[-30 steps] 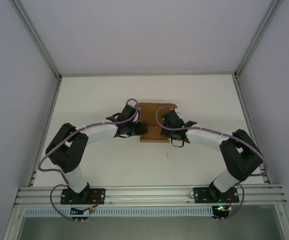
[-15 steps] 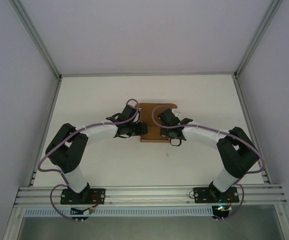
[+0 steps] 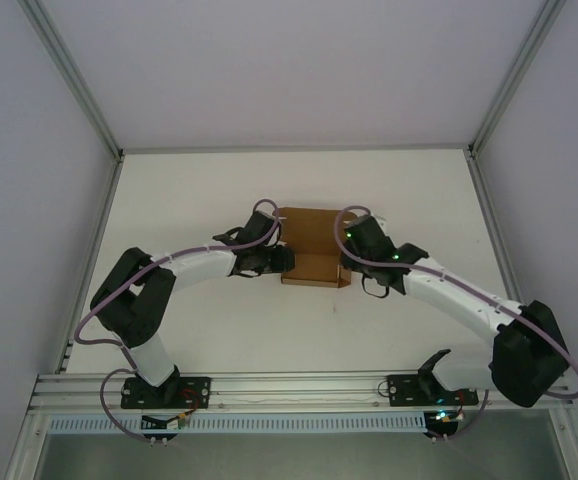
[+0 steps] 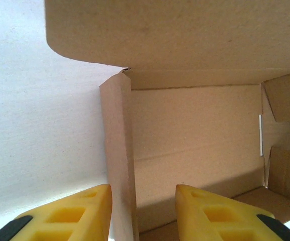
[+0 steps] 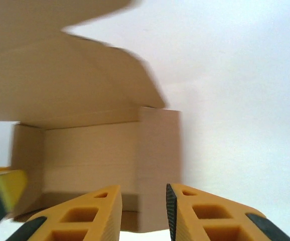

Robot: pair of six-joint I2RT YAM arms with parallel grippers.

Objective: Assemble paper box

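Observation:
The paper box [image 3: 313, 243] is plain brown cardboard, half folded, lying mid-table between the two arms. My left gripper [image 3: 283, 259] is at its left end. In the left wrist view that gripper [image 4: 142, 203] is open, its yellow fingers [image 4: 69, 213] straddling the upright left side wall [image 4: 117, 150], with the lid flap [image 4: 185, 35] hanging above. My right gripper [image 3: 346, 256] is at the box's right end. In the right wrist view it [image 5: 144, 203] is open, with the raised right side wall [image 5: 158, 150] just beyond the gap.
The white table [image 3: 219, 320] is walled by pale panels and aluminium rails at the back and sides. Purple cables loop over both wrists. The left gripper's finger [image 5: 4, 188] shows at the far end of the box in the right wrist view.
The right arm has swung outward, its elbow now far right, and its gripper has risen at the box's right end. The left arm has stayed put.

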